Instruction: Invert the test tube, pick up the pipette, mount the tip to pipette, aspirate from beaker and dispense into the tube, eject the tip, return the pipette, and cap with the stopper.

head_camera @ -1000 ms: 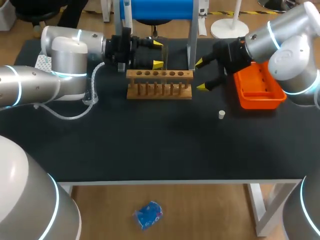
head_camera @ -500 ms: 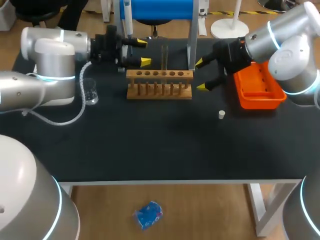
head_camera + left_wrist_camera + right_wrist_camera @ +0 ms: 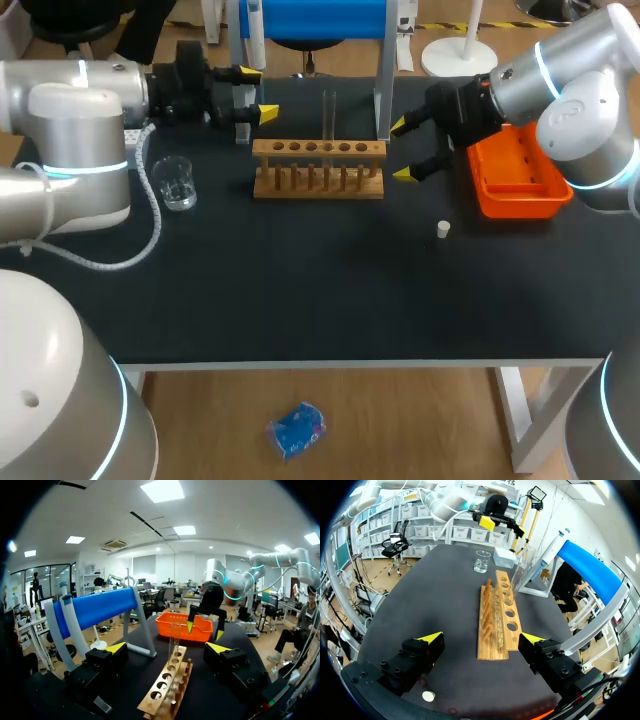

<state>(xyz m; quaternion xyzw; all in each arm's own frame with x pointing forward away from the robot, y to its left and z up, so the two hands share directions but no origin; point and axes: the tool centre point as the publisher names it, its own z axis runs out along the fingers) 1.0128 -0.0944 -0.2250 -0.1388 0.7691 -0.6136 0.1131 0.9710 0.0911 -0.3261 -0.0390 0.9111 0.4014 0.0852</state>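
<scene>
Between the two end effectors, the test tube stands upright in the wooden rack on the desk. The left end effector is spread wide and empty, near the rack's end. The right end effector likewise gapes empty, with the stopper lying near it.

Lighting is bright and even, from overhead: the matte black table returns almost no glare, and shadows under the wooden rack and beside the orange tray are soft and short. Highlights sit on the glossy shells of the left arm and right arm. The beaker, and the test tube ahead of the fingers of the left gripper, show only faint glints. Ceiling panels high above those fingers burn out to plain white.
</scene>
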